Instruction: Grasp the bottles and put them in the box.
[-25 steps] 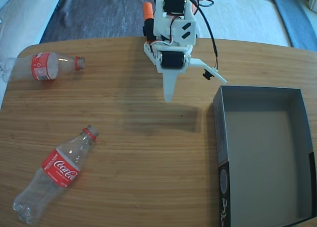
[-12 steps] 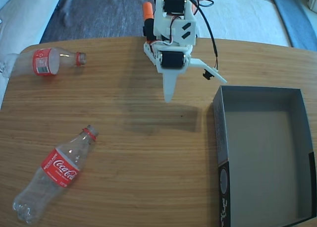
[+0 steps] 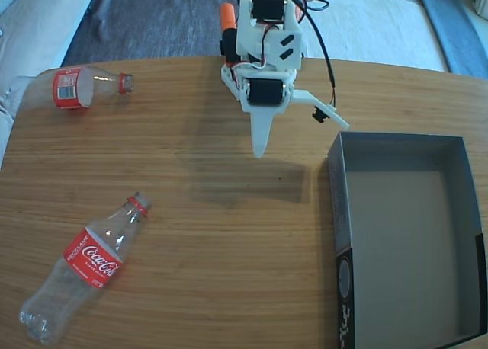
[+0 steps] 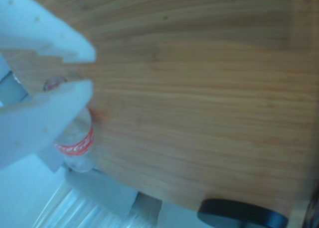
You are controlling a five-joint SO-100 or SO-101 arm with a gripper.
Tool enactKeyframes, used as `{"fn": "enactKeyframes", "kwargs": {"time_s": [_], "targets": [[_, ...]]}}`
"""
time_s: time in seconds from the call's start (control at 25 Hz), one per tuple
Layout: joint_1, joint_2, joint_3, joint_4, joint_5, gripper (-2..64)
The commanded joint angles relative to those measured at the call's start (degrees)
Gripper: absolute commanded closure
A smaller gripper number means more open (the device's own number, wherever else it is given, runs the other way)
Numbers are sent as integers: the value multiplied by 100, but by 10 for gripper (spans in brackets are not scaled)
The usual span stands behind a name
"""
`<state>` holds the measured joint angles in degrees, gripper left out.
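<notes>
Fixed view. Table (image 3: 229, 235) fills most of the frame. Box (image 3: 340, 212) lies on it at lower right, its far end running off the bottom edge. One bottle (image 3: 76, 87) lies on its side at the upper left corner of the table, neck toward frame right. A second bottle (image 3: 85, 267) lies at lower left, tilted, neck toward upper right. The arm (image 3: 265, 36) stands at top centre, its gripper (image 3: 297, 132) above the table, just upper left of the box and apart from it.
</notes>
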<state>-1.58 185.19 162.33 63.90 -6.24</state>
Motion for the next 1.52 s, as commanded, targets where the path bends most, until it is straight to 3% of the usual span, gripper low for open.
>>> {"fn": "enactKeyframes", "kwargs": {"time_s": [0.0,0.72,1.0,1.2,1.48], "targets": [[-26,62,-35,-35,9,616],[26,-70,-422,0,-9,616],[70,-1951,-1898,0,-18,611],[650,-3621,-3305,9,-62,605],[1397,-5098,-4403,404,-2250,470]]}}
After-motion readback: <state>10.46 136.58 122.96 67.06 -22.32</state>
